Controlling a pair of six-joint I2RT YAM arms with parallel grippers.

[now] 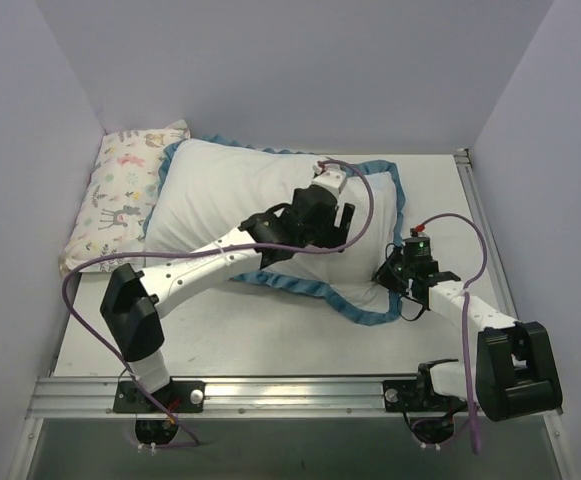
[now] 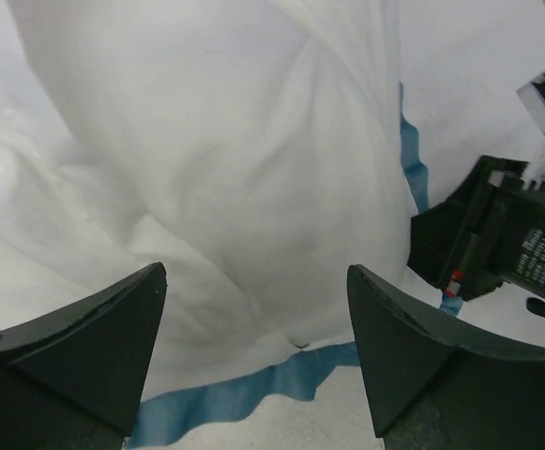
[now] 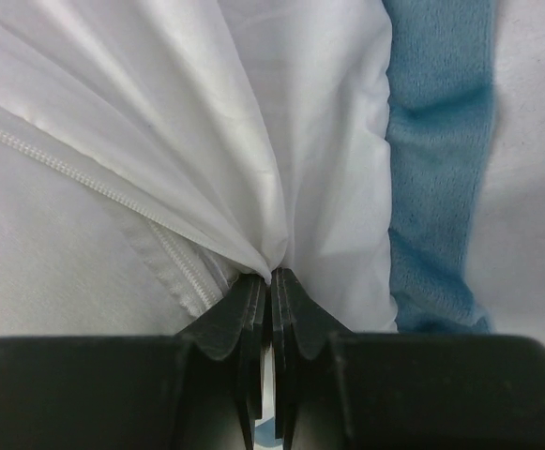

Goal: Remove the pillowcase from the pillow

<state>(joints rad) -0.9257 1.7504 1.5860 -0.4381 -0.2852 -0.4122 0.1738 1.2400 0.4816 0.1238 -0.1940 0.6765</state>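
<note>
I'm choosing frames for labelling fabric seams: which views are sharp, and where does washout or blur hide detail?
Top external: evenly lit, sharp, but the white pillowcase with blue ruffled trim is nearly washed out. Left wrist: the open left gripper looks soft-edged, folds low-contrast. Right wrist: crisp white zipper and pleats at the shut right gripper.

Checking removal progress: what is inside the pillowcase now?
The pillowcase bulges plumply at its left end, probably the pillow still inside; its right end bulges too. White fabric hides the contents themselves. The right gripper is shut on it beside the zipper.
</note>
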